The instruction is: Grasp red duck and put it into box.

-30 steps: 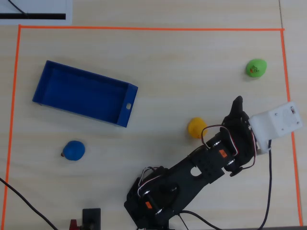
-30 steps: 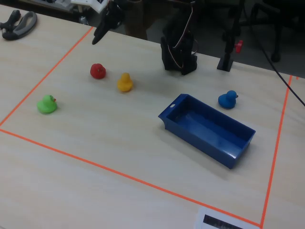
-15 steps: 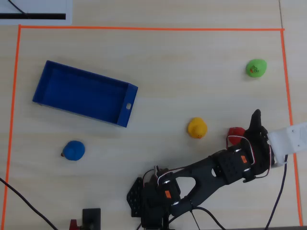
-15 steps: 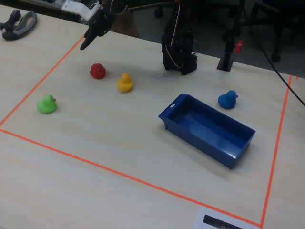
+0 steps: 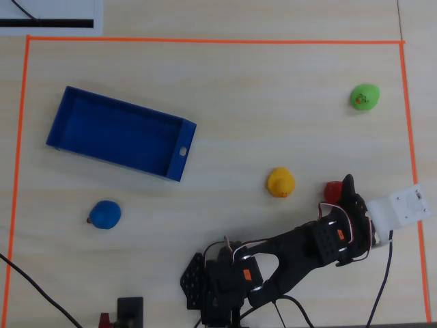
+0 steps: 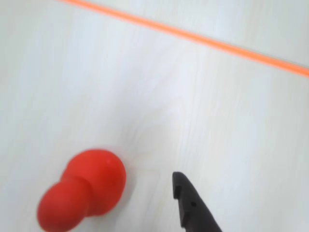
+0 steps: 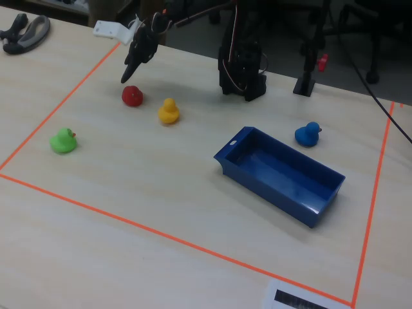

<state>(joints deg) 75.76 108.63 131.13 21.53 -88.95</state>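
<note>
The red duck (image 5: 334, 190) stands on the table to the right of the yellow duck in the overhead view. My gripper (image 5: 348, 182) hovers just beside it, tip pointing down and narrow, jaws together with nothing in them. In the wrist view the red duck (image 6: 84, 188) fills the lower left, and one black finger (image 6: 193, 208) shows to its right without touching it. In the fixed view my gripper (image 7: 126, 78) hangs just above the red duck (image 7: 132, 96). The blue box (image 5: 116, 130) lies empty far to the left.
A yellow duck (image 5: 280, 182) sits close to the red one on its left. A green duck (image 5: 364, 97) is at the upper right and a blue duck (image 5: 106, 214) below the box. Orange tape (image 5: 205, 41) frames the work area. The arm's base (image 7: 241, 71) stands at the table's far edge.
My gripper has swung back towards the red duck and dropped lower, ending right beside it. The ducks and the box have not moved.
</note>
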